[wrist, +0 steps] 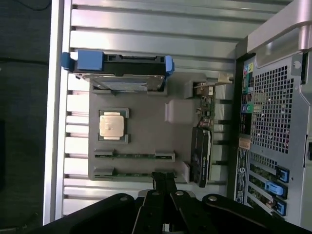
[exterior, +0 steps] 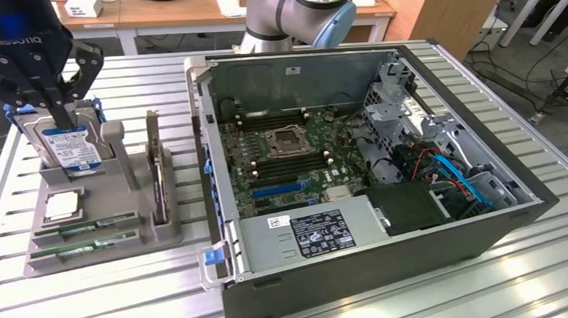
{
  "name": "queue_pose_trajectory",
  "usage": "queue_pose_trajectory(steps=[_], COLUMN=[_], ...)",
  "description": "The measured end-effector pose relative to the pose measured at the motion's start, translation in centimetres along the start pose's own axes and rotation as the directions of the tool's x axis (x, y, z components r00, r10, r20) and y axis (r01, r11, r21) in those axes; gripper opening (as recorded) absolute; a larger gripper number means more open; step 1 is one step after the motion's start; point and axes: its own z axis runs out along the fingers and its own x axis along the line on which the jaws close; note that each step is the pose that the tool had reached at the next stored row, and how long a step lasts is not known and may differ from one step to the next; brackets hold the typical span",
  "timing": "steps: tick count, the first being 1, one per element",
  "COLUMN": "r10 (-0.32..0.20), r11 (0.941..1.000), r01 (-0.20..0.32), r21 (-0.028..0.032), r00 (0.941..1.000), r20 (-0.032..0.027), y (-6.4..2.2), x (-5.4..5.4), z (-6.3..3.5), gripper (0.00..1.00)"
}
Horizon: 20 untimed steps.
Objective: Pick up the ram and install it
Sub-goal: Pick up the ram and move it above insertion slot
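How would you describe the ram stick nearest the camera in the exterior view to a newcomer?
At the exterior view's left, beside the open computer case, sits a grey holder. The ram lies in the slot at its near edge, a long narrow green stick. Its twin lies one slot behind, and the processor beyond is square.

The tool bears the brand ROBOTIQ in pale letters. Label print on the hard drive and the power supply is too small to read.
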Motion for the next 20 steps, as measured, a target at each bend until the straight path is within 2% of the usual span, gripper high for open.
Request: queue_pose_trajectory(steps=[6,11,16,20], r10=[-0.091,-0.168,-0.243,-0.306], r11=[0.9958,0.9858,0.97,0.9521], r01=[0.091,0.168,0.243,0.306], r21=[0.003,0.0033,0.0032,0.0023], r00=[0.9958,0.9858,0.9699,0.9521], r20=[-0.0042,-0.0075,-0.0107,-0.0133], y=[0.0,0.0,0.0,0.0], x=[0.01,0.03,0.05,0.06], z=[0.0,0.01,0.02,0.04], gripper=[0.09,0.09,0.09,0.09])
